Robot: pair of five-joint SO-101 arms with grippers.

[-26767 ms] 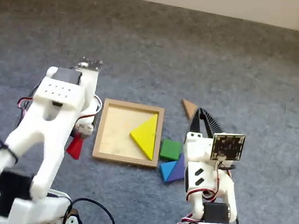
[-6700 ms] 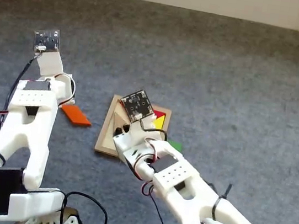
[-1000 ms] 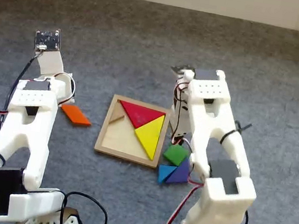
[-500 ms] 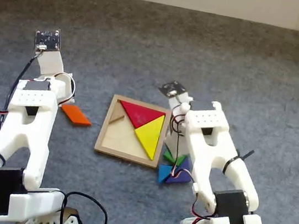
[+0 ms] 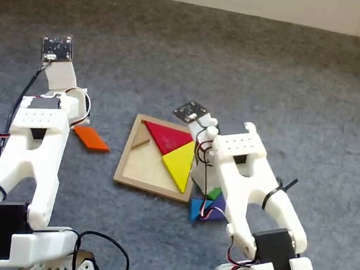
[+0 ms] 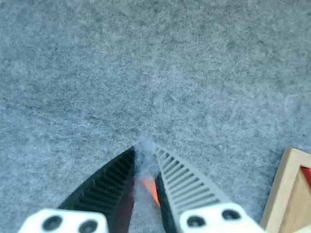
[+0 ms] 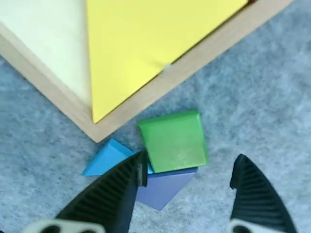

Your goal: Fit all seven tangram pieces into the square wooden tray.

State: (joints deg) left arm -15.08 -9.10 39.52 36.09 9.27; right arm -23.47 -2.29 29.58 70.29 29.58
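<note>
Just off the tray's point(image 5: 149, 188) right-hand rim, three pieces sit in a tight cluster on the gray carpet point(image 5: 289, 76): a green square point(image 7: 173, 141), a blue triangle point(image 7: 108, 158) and a purple triangle point(image 7: 163, 187), each triangle touching the square. The right arm point(image 5: 247, 185) reaches over this cluster and hides most of the square from above, leaving a green sliver and parts of the two triangles in sight. The right gripper point(image 7: 189, 170) hangs over the square with its fingers spread wide, one to each side of it; whether it touches anything cannot be told. On the tray's opposite side, near it but apart, an orange piece point(image 5: 91, 138) lies flat on the carpet beside the left arm point(image 5: 34, 148). The left gripper point(image 6: 144, 148) points down at the carpet with its fingertips brought together and nothing between them, and a bit of the orange piece shows through the slit behind the tips. Inside the tray lie a red triangle point(image 5: 169, 137) along the far rim and a yellow triangle point(image 5: 179, 163) against the right rim, the two meeting along one edge. A small brown triangle point(image 5: 140, 142) sits by the far left corner, and the tray's remaining floor is bare pale wood.
</note>
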